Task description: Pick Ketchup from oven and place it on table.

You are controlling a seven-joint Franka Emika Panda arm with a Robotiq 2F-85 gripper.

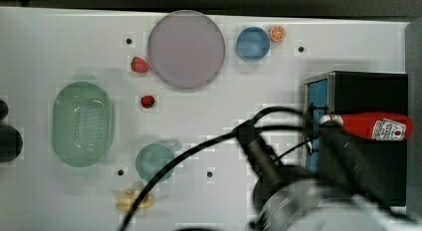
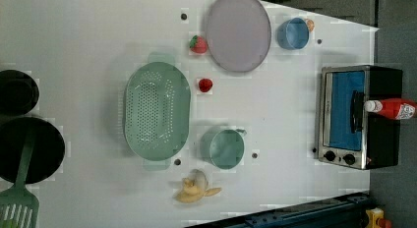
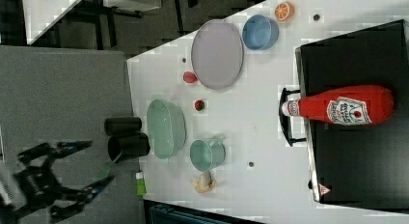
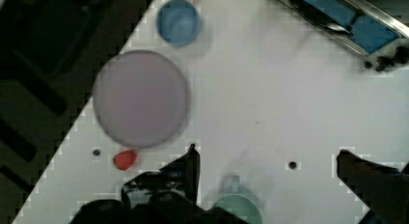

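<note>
The top view and the left view both look straight down on the broad white desk, sharing its round lilac plate. The right view looks down from farther off, past the desk's edge. The wrist view hangs nearer above that plate, the tool's dark fingers spread wide at its edge.

The white table carries a lilac plate, a blue bowl, an orange half, two strawberries and a green colander. A green cup sits near a peeled banana — and the oven stands at the top view's right edge.
</note>
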